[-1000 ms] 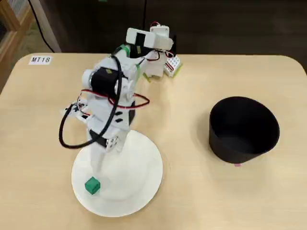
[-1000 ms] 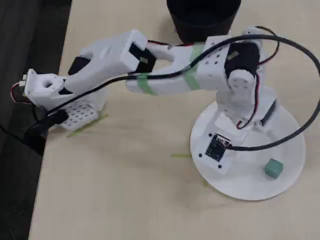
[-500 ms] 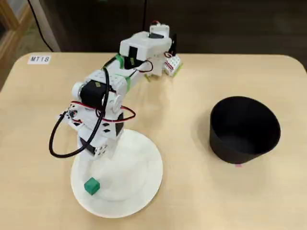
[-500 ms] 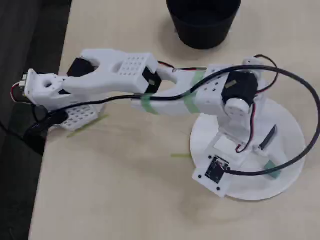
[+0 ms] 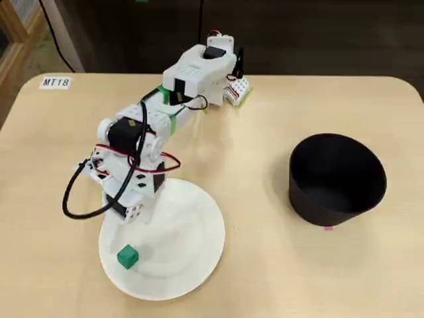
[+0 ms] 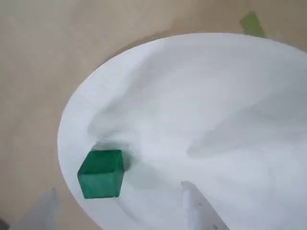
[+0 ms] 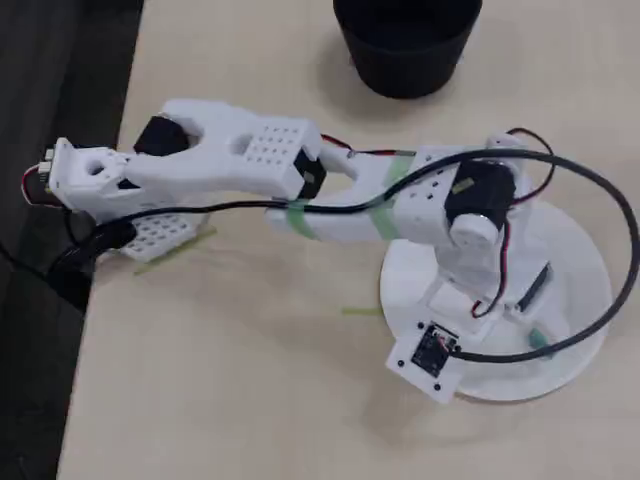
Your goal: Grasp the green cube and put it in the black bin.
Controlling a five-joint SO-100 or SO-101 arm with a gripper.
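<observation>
The green cube (image 5: 127,256) sits on the near left part of a white plate (image 5: 192,232). My gripper (image 5: 134,213) hangs over the plate just behind the cube, clear of it. In the wrist view the cube (image 6: 101,173) lies near the plate's edge, ahead of the two spread fingers (image 6: 201,213), so the gripper (image 6: 120,215) is open and empty. The black bin (image 5: 336,179) stands empty to the right of the plate. In the other fixed view the arm hides most of the cube (image 7: 539,341), and the bin (image 7: 405,40) is at the top.
The arm's base (image 5: 205,69) is clamped at the table's far edge. A looping black cable (image 5: 79,192) hangs off the arm's left side. A label "MT18" (image 5: 55,83) is stuck at the far left corner. A scrap of green tape (image 6: 251,24) lies beyond the plate.
</observation>
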